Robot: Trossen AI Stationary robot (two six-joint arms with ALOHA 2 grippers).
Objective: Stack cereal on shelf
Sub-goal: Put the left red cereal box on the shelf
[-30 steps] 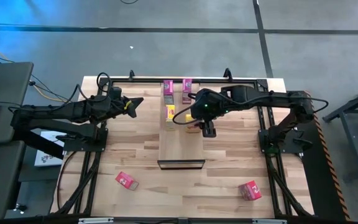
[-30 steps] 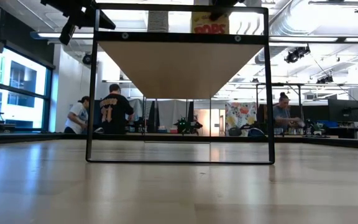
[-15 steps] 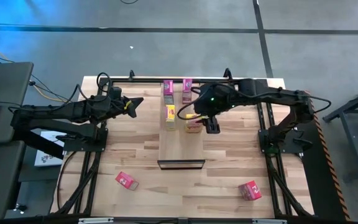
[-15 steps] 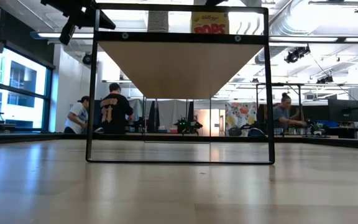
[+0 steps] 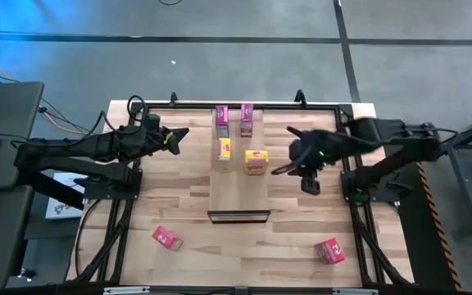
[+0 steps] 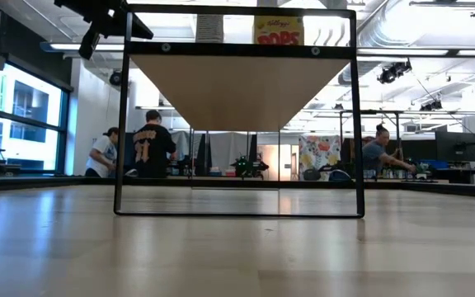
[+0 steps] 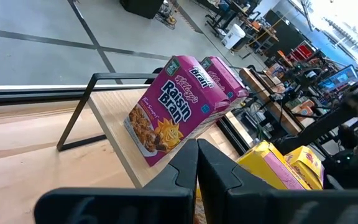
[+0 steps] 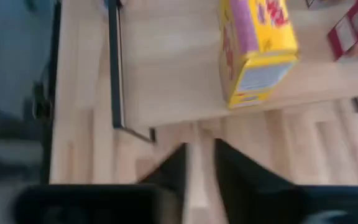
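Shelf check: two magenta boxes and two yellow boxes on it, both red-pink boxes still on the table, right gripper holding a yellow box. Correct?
Nearly. The right gripper holds nothing: in the high view it sits off the shelf, apart from the nearer yellow box, which stands free on the board. The magenta boxes, the other yellow box and the red-pink boxes are as you said.

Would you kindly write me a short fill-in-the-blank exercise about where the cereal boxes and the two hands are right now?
1. The shelf carries ____ cereal boxes.
2. The two boxes lying on the table off the shelf are both ____ in colour.
3. The right hand holds ____.
4. The yellow box nearest the right hand lies on the ____.

Missing words: four; red-pink; nothing; shelf
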